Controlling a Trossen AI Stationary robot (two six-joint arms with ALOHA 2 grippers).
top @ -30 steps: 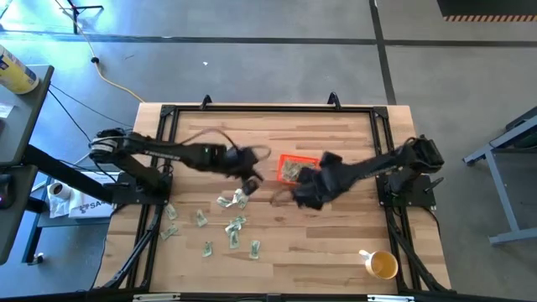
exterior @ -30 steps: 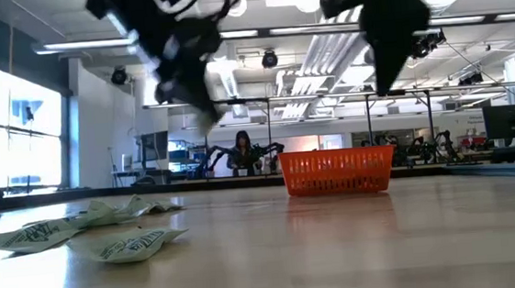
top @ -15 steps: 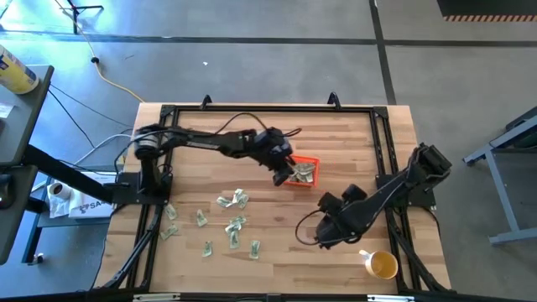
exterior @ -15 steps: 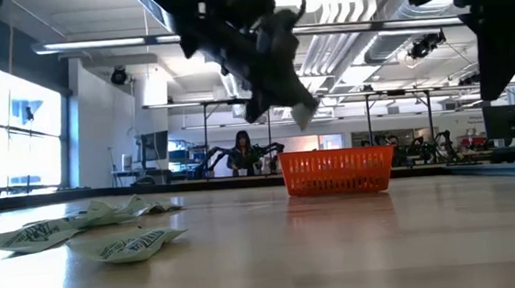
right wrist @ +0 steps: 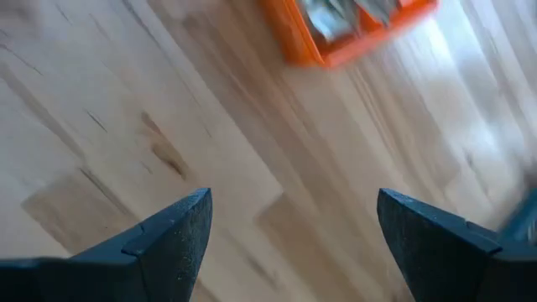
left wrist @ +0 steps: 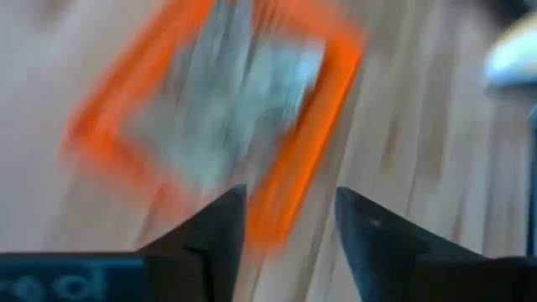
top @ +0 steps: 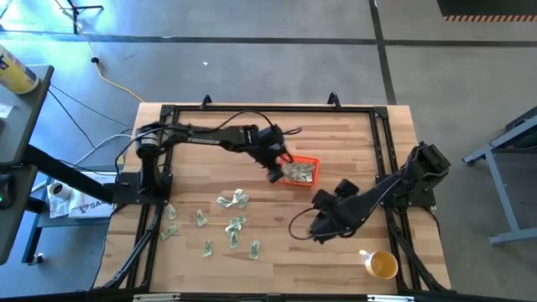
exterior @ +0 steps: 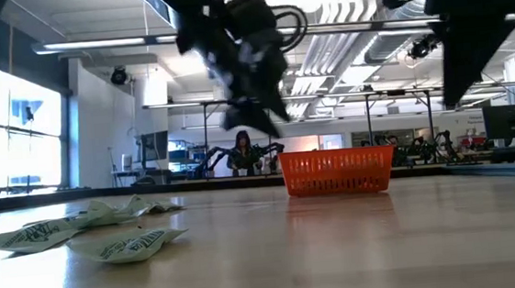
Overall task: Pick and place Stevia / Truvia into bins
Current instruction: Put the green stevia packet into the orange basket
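The left gripper (top: 274, 174) hangs just at the near-left edge of the orange basket (top: 312, 161), and its fingers (left wrist: 214, 226) now stand apart with nothing between them. Half a second ago the same gripper was over the basket with a pale sachet dangling from its tip, seen against the room in the low view; that sachet is gone from the gripper now. So the release has just happened, and the sachet has most likely joined the small heap of sachets in the basket (top: 299, 172), though the wrist picture is too smeared by motion to pick out which one it is.

The right gripper (top: 319, 231) hovers above bare wood on the near-right part of the surface (top: 352, 134), between the basket and the yellow cup (top: 382, 265). Its fingers are spread wide and empty, and it is unchanged in that over the last second, though the arm has swung away from the basket.

For the task, one more sachet counts as delivered. A loose scatter of sachets (top: 228, 222) remains on the near-left of the surface, well apart from the basket, so a good part of the work is still to do, and the left arm is the nearer one to go back for them
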